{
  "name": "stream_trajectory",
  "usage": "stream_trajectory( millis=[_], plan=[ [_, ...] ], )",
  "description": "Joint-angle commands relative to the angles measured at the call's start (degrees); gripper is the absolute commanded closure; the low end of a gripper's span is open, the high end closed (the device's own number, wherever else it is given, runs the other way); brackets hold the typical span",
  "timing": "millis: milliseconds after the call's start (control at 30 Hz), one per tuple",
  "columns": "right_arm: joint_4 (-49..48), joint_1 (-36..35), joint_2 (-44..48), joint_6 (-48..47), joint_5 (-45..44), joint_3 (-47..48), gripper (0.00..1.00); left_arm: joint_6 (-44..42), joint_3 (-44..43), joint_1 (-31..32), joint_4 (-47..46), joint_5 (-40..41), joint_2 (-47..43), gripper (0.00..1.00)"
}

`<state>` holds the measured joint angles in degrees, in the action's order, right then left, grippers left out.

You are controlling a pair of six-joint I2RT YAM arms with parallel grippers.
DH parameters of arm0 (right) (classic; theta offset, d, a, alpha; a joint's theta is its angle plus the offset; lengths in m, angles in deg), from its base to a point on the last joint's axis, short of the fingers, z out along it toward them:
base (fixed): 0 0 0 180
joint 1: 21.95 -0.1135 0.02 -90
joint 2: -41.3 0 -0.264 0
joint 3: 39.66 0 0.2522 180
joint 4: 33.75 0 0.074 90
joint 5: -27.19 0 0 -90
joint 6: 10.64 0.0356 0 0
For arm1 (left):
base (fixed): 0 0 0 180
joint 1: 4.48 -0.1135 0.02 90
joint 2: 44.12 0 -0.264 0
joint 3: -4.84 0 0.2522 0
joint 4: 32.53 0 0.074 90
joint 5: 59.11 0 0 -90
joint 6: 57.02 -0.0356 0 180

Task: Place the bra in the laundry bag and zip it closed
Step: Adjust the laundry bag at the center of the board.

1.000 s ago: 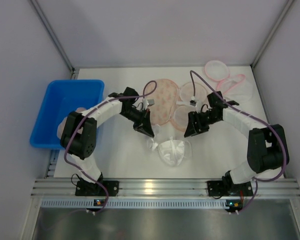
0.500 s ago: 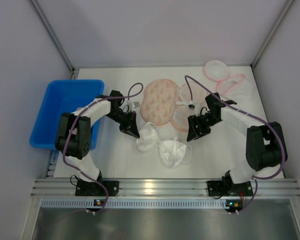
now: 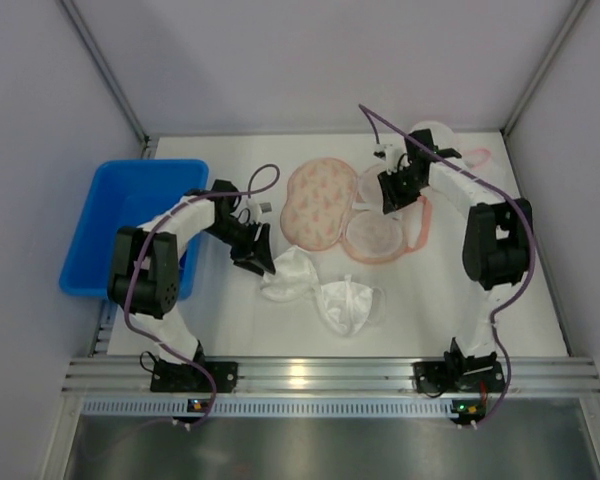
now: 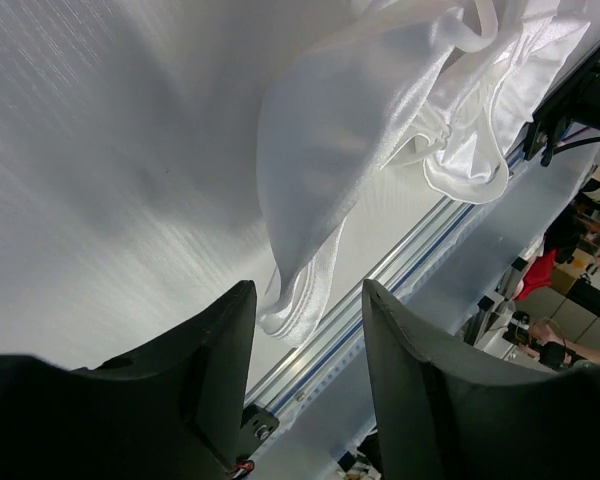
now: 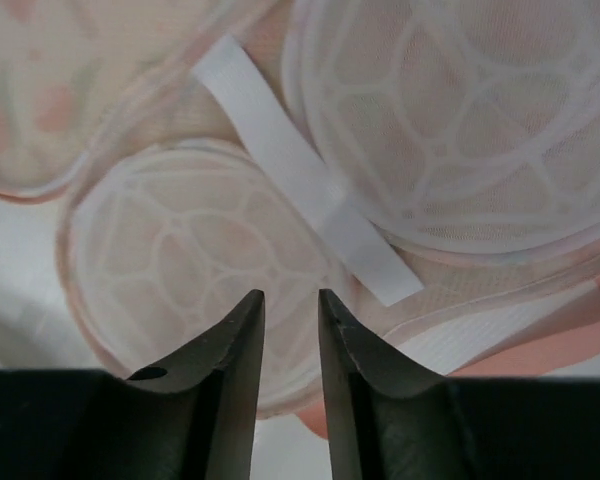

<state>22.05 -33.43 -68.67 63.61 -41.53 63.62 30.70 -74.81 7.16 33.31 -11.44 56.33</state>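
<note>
The white bra [image 3: 320,290] lies crumpled on the table in front of the arms. My left gripper [image 3: 256,258] sits at its left end, open, with nothing between the fingers. In the left wrist view the bra [image 4: 380,130] lies just beyond the left gripper [image 4: 305,290]. The laundry bag [image 3: 380,225], with pink edging and white mesh domes, lies behind the bra, and its pink patterned half [image 3: 315,200] is to the left. My right gripper [image 3: 390,195] hovers over the bag's far part. Its jaws stand a narrow gap apart and hold nothing. From the right wrist, the right gripper [image 5: 290,295] is above a mesh dome [image 5: 180,250] and a white label strip [image 5: 300,170].
A blue bin [image 3: 150,165] stands at the left edge beside the left arm. A second pink mesh bag [image 3: 470,175] lies at the back right corner. The aluminium rail [image 3: 310,375] runs along the near edge.
My left gripper opened, let go of the bra and drew left; the bra now lies spread further left. My right arm swung back over the bag's far side, its jaws narrowing.
</note>
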Motion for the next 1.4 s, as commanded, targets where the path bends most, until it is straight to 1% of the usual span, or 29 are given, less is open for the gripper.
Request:
stream_trajectory(
  millis=[0,100,167,267,333,367,433,467,500,567,600,667,733,800,867,933,1000,1067,1133,1167,1267,1300,1367],
  plan=[
    [1.8,0.4,-4.5,-2.1,-8.2,0.6,0.73,-1.8,-0.2,-1.4,1.4,-0.3,-4.4,0.46],
    [1.2,0.3,-5.1,-1.0,-9.4,-3.5,0.80,-2.1,-1.3,-3.6,1.3,-0.3,-6.5,0.45],
    [0.9,-0.5,-4.8,-0.7,-8.2,-7.1,0.84,-1.8,-4.2,-4.6,1.2,-0.4,-7.3,0.45],
    [0.7,-2.9,-4.5,1.6,-4.4,-10.5,0.89,-0.2,-9.0,-5.3,0.8,0.4,-6.1,0.45],
    [0.5,-4.2,-5.0,4.8,-0.1,-10.6,0.88,1.2,-11.4,-5.3,-1.3,1.3,-4.7,0.45],
    [0.3,-5.1,-5.2,6.0,1.8,-10.2,0.86,4.0,-13.3,-5.2,-2.3,1.7,-2.9,0.45],
    [-0.2,-6.0,-5.3,10.4,7.6,-7.9,0.80,6.3,-15.1,-5.0,-4.7,2.4,-0.5,0.45],
    [-0.6,-6.3,-5.1,11.8,10.2,-6.9,0.71,8.5,-16.0,-4.9,-7.1,2.8,0.7,0.45],
    [-2.0,-6.4,-4.1,15.1,14.1,-5.1,0.67,9.4,-17.9,-4.3,-7.9,3.3,3.7,0.46],
    [-3.7,-6.2,-2.6,18.5,16.0,-3.0,0.59,11.8,-20.3,-3.6,-10.6,4.7,6.9,0.46],
    [-4.7,-5.7,-1.1,20.1,16.2,-1.1,0.58,12.6,-22.7,-2.8,-11.4,5.3,9.7,0.46],
    [-6.2,-4.7,-0.2,20.0,15.4,0.9,0.56,14.4,-24.7,-2.2,-12.5,7.2,12.7,0.48],
    [-5.5,-3.4,-0.4,16.4,11.0,4.4,0.54,15.1,-28.0,-1.0,-12.8,10.0,17.0,0.49],
    [-1.5,-2.8,-3.0,9.7,7.1,8.2,0.57,15.7,-30.0,-0.1,-12.8,11.1,19.8,0.51],
    [0.1,-2.8,-4.9,7.1,4.5,9.0,0.60,15.6,-33.2,0.7,-12.7,13.8,23.5,0.52],
    [0.1,-2.8,-7.3,4.9,1.3,8.3,0.62,15.2,-36.3,1.8,-12.8,14.7,26.2,0.52],
    [-0.2,-2.8,-9.4,3.8,-1.2,7.3,0.67,14.9,-41.6,2.6,-12.8,16.6,30.7,0.53],
    [-1.0,-2.8,-10.3,3.1,-3.0,6.5,0.68,14.6,-46.8,2.9,-12.8,17.5,35.1,0.53],
    [-2.7,-2.8,-11.1,2.7,-5.0,4.6,0.70,14.4,-50.3,3.2,-12.7,17.6,38.4,0.53],
    [-2.9,-2.8,-11.3,2.7,-5.3,4.0,0.71,14.4,-54.3,3.2,-12.7,17.8,41.6,0.53],
    [-2.5,-2.8,-11.4,3.6,-4.4,1.3,0.73,13.9,-60.2,3.3,-12.9,17.2,45.7,0.52],
    [-2.7,-2.8,-11.0,4.0,-3.2,-0.5,0.73,13.4,-63.9,3.3,-13.2,16.1,47.6,0.50],
    [-3.2,-3.0,-10.4,6.1,-1.3,-2.3,0.73,12.4,-66.7,3.5,-14.7,16.7,49.1,0.48]
  ],
)
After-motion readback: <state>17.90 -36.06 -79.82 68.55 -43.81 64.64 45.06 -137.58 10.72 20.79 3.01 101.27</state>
